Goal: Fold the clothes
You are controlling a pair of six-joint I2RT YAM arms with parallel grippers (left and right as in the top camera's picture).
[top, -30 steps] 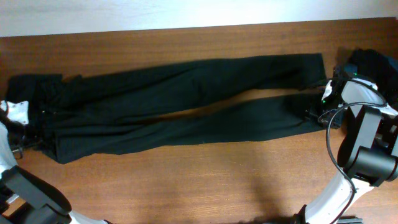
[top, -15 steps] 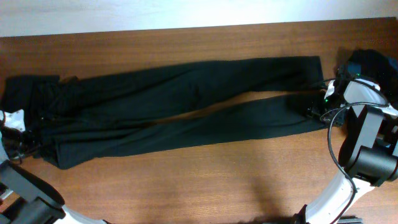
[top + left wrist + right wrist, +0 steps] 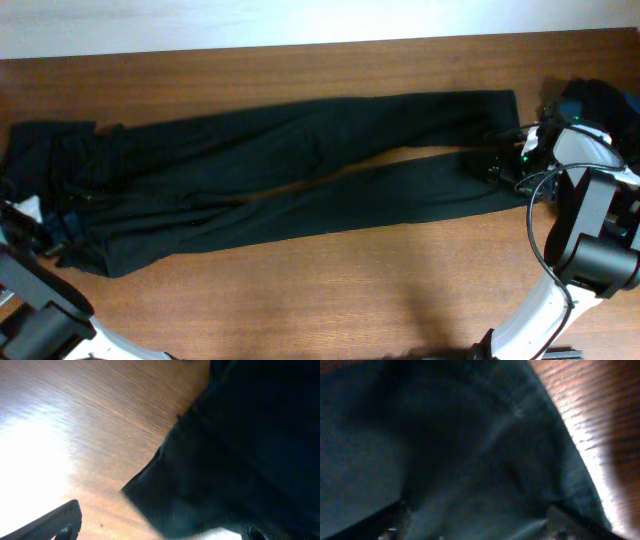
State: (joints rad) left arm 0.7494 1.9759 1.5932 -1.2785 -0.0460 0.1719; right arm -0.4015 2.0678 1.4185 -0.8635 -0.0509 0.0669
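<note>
- Trousers: one long black pair, laid full length across the table. The waist is at the left and both leg hems at the right. The legs lie close together and part slightly toward the hems. Judged to be spread flat so that a lengthwise or end-to-end fold can begin; no fold is made yet.
- Left end effector: fingers spread wide, gripping nothing. It is coming down above the near-left waist corner, and a corner of black cloth lies on the wood between its fingers. Probably placed at this end to take up the waistband.
- Right end effector: fingers likewise spread wide, pinching nothing. It hangs just over the hem of the near leg, with cloth filling its view. Probably placed to grasp the opposite end.
- Heap of further clothes: dark, with a bluish edge. It lies at the far right, behind the right arm and apart from the trousers, presumably waiting its turn.
</note>
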